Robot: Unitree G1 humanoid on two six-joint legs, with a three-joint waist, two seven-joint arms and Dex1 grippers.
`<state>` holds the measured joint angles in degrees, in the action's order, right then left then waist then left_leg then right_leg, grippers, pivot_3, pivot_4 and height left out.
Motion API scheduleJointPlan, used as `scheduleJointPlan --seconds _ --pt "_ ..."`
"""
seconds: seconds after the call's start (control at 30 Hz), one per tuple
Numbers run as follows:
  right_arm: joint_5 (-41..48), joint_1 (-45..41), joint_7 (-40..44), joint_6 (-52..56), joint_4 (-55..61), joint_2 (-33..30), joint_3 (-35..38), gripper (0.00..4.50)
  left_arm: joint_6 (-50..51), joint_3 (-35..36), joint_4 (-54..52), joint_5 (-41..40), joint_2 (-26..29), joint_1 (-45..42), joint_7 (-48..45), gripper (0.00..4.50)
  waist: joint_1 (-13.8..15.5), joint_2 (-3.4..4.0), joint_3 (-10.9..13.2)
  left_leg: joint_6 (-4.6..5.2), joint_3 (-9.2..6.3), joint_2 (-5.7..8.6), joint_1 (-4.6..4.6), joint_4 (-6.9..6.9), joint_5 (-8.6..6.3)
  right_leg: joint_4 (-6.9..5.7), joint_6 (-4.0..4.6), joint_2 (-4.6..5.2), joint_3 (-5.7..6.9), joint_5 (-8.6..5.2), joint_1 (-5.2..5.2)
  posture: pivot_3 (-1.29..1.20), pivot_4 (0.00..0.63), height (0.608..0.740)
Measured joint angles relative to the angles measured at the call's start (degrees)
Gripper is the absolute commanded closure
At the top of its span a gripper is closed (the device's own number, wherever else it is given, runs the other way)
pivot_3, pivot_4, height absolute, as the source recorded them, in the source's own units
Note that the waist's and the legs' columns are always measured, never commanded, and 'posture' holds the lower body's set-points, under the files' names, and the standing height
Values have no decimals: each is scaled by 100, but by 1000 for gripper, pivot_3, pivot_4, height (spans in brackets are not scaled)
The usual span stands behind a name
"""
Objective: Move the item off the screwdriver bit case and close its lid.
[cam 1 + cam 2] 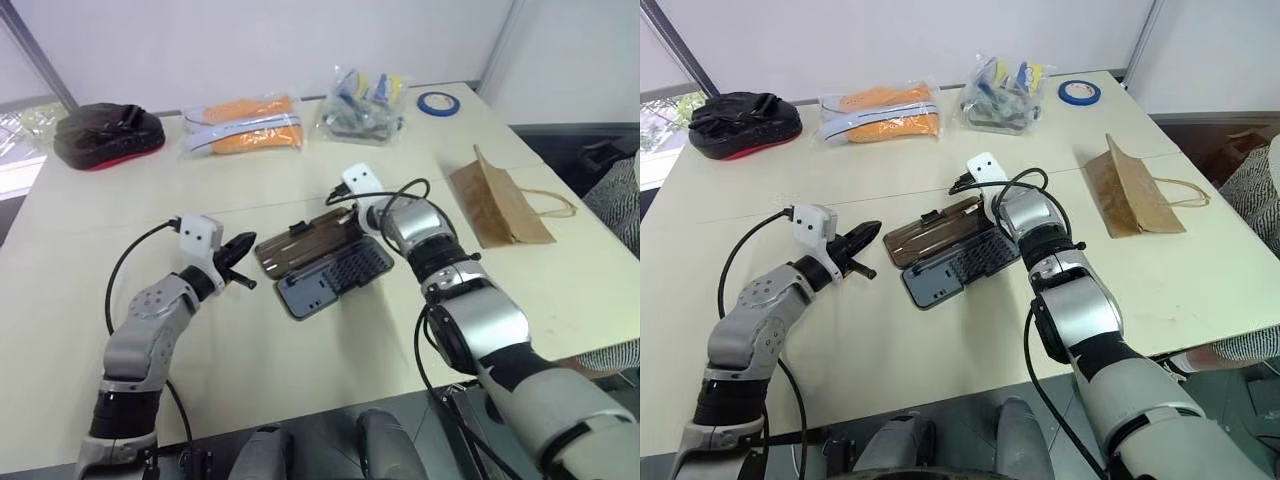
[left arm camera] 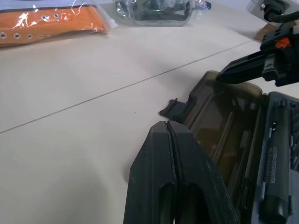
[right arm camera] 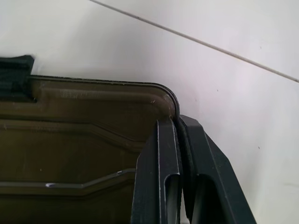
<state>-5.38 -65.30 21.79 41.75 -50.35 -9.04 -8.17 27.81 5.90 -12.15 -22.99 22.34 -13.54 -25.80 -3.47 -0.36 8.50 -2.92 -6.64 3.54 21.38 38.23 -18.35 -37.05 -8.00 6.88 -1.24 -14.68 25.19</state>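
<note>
The screwdriver bit case [image 1: 338, 278] lies open mid-table, its dark tray showing rows of bits. Its smoky-brown lid [image 1: 303, 246] is folded back flat on the far side, with the black latch tab [image 2: 172, 108] at its edge. My right gripper [image 3: 180, 126] points down at the lid's far right corner and is shut on the lid's rim. The left gripper [image 1: 243, 250] hovers just left of the case, shut with nothing in it. The brown paper bag [image 1: 500, 205] lies flat on the table to the right, apart from the case.
Along the back of the table sit a black-and-red pouch [image 1: 105, 135], orange-filled clear packets [image 1: 245, 125], a clear bag of small items [image 1: 365, 105] and a blue tape roll [image 1: 438, 103]. Bare tabletop lies in front of the case.
</note>
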Motion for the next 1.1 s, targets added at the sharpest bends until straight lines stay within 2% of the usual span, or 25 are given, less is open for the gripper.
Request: scheduleJointPlan --seconds 0.3,0.5,0.9,1.1 --pt "298 1184 -266 2952 3214 -256 536 4452 3 53 -45 -2 24 61 6 4500 171 -2 -2 0 0 2 2 2 0 5 0 1 2 0 -3 0 150 740" --pt "474 1542 -463 4499 4689 -258 762 4452 6 46 -47 -1 31 59 -19 4500 151 -2 -1 1 3 1 2 -1 -1 4 1 -1 1 0 1 0 150 740" --pt "702 1606 -683 4881 4984 -206 829 4452 5 28 -30 1 36 -48 -32 4500 103 -2 -2 1 3 -1 1 -3 -1 4 1 -2 2 0 2 0 150 740" --pt "983 1603 -604 4881 5004 -434 577 4452 6 29 -31 0 36 16 -12 4500 97 -2 -2 1 3 -1 0 -5 -1 5 1 -3 2 0 3 0 150 740"
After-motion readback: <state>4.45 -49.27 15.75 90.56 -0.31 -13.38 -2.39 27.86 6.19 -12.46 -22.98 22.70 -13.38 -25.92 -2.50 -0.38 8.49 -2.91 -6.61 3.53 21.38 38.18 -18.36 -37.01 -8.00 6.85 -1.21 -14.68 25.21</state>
